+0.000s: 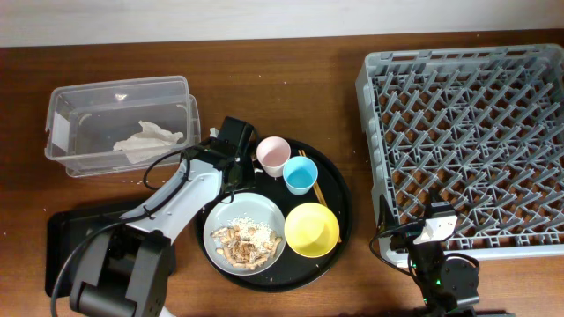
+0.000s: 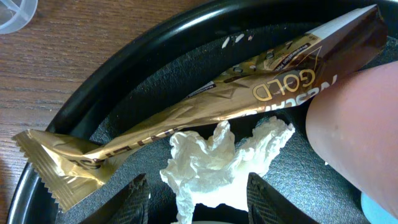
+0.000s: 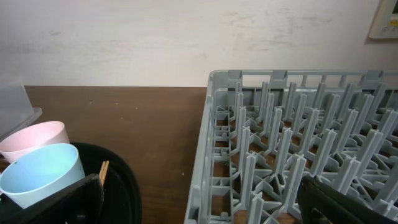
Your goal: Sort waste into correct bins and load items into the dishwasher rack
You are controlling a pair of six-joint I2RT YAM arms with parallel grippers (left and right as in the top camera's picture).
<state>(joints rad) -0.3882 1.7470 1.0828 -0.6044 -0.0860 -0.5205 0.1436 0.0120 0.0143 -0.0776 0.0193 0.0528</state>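
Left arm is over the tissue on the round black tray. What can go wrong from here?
1. The left gripper straddles the tissue, but the gold wrapper lies against the tissue's upper edge. Closing here may snag both, so a mixed grab is possible.
2. The pink cup stands right beside the gripper. A lift or a swing toward the bins could bump or tip it.

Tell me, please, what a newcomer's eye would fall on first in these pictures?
The big grey dishwasher rack fills the right of the table. At centre, a round black tray carries a yellow bowl and a grey plate of food scraps. Up close, the left gripper straddles a crumpled white tissue beside a gold foil wrapper.
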